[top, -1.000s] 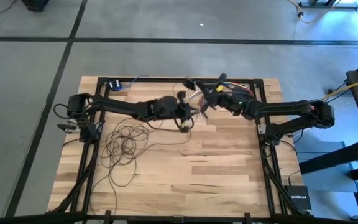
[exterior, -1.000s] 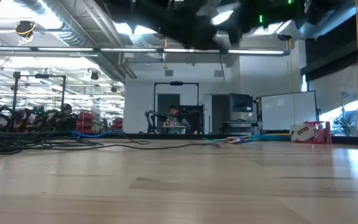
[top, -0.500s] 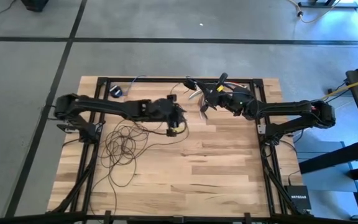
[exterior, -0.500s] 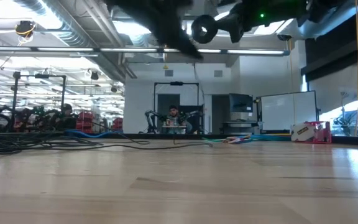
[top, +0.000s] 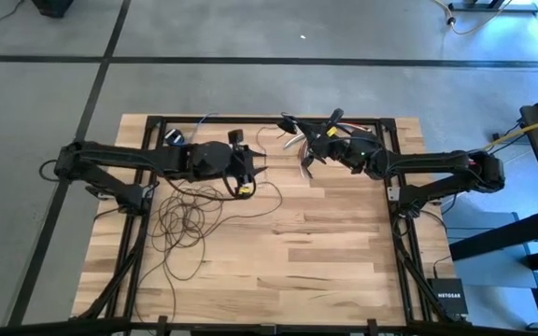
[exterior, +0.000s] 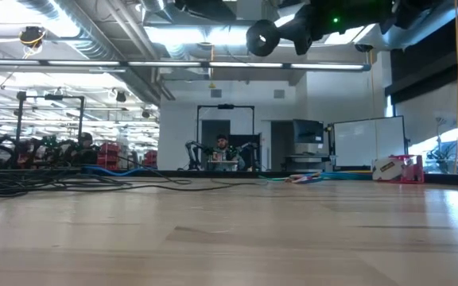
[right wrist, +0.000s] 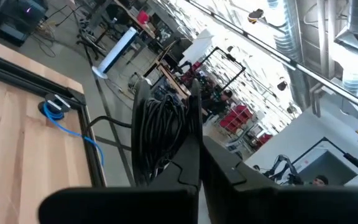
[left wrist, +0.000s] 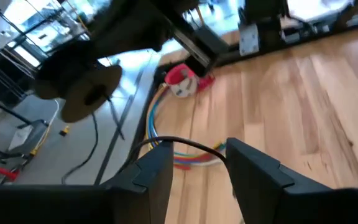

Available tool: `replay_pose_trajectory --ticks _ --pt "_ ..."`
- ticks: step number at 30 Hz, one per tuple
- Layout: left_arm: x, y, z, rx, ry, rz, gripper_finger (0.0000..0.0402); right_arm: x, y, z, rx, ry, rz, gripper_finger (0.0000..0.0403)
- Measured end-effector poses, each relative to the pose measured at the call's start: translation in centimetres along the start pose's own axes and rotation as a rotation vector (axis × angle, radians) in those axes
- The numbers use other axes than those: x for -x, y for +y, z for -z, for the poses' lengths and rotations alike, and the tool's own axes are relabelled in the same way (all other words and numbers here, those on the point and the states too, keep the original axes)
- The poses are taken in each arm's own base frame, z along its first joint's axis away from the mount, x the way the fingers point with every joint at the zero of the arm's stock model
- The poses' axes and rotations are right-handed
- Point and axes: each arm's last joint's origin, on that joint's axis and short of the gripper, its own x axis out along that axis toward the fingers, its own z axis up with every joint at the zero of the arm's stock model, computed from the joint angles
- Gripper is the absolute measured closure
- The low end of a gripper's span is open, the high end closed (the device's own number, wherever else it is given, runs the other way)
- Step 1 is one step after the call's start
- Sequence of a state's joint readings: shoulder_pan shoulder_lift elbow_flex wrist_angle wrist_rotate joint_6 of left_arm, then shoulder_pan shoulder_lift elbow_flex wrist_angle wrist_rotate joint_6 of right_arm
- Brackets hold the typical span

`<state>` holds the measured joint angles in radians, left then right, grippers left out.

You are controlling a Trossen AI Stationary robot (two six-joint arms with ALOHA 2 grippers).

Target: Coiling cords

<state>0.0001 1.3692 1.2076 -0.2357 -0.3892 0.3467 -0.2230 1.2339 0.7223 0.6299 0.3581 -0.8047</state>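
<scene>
High view: left gripper (top: 247, 177) over the table's back-left, cords (top: 187, 219) lying loose below it. Left wrist view: fingers apart, a strand betw. them. Right wrist view: right gripper (right wrist: 194, 134) clamped on a spool w/ coiled cord. Next, probably: left re-grasps the strand.

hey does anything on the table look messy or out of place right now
Yes. The cords lie in a loose, tangled sprawl of loops on the left half of the table, not a neat coil. One strand runs up to the left tool, whose fingers are open. The right tool is shut on a spool wound with cord.
</scene>
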Motion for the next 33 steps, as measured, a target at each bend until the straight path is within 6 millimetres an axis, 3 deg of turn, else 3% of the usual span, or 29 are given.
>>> replay_pose_trajectory --ticks 3,9,14,17,22,27,33 --pt "0.4 0.8 0.3 0.050 0.025 -0.013 0.0261 0.0 0.0 0.0 0.001 0.003 -0.002 0.0394" --pt "-0.2 1.8 2.8 0.135 0.229 -0.034 0.0261 0.0 0.0 0.1 0.002 0.009 0.003 0.0394" --pt "-1.8 -0.5 4.3 0.128 0.269 0.176 0.0261 0.0 0.0 0.1 0.002 0.009 0.003 0.0394" --pt "-1.8 -1.2 4.0 0.078 0.252 0.186 0.0261 0.0 0.0 0.0 0.002 0.009 0.004 0.0394" --pt "-2.2 -0.7 3.7 0.046 0.212 0.153 0.0261 0.0 0.0 0.0 0.002 0.009 0.004 0.0394" --pt "-2.8 0.8 3.4 0.097 0.150 0.096 0.0257 0.0 0.0 0.1 0.002 0.009 0.003 0.0394" --pt "-3.0 3.0 3.5 0.122 0.180 0.020 0.0219 0.0 0.0 0.0 0.003 0.008 0.004 0.0394"
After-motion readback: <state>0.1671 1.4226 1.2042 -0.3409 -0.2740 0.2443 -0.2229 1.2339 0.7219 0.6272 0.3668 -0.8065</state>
